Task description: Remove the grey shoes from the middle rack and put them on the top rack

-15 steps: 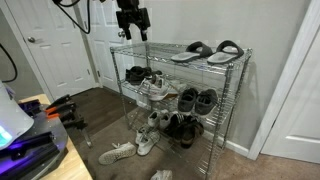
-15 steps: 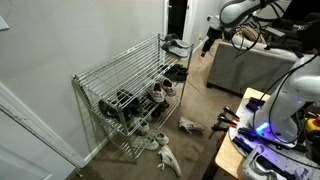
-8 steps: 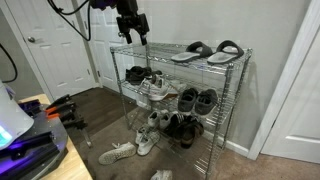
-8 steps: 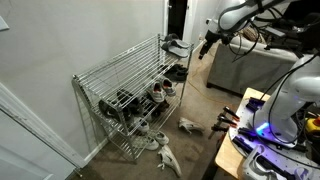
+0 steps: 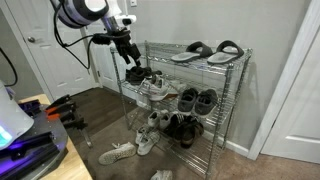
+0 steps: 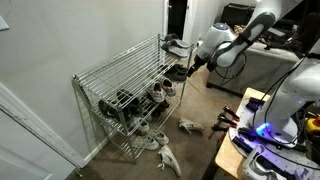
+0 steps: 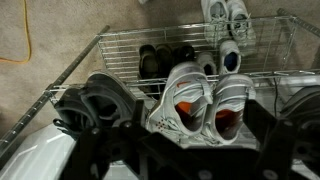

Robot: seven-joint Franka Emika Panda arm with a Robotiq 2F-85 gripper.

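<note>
The grey shoes (image 5: 152, 89) sit side by side on the middle rack (image 5: 170, 103) of the chrome wire shelf, toward its end; they also show in an exterior view (image 6: 159, 92). In the wrist view the grey shoes (image 7: 185, 95) fill the centre, orange insoles showing. My gripper (image 5: 133, 62) hangs in front of the shelf's long open side, between top and middle tiers, also seen in an exterior view (image 6: 190, 66). It is open and empty, and in the wrist view the gripper (image 7: 199, 116) has its dark fingers either side of the pair. The top rack (image 5: 160, 47) is bare at the other end.
Grey-and-black slide sandals (image 5: 205, 51) lie on one half of the top rack. Black shoes (image 5: 136, 73) sit beside the grey pair, dark shoes (image 5: 196, 99) further along. More shoes fill the bottom tier (image 5: 170, 125). White sneakers (image 5: 117, 152) lie on the carpet.
The arm has swung from out in front of the shelf down and in toward it. The gripper now hangs lower in front of the shelf, facing the middle tier. The shoes have not moved.
</note>
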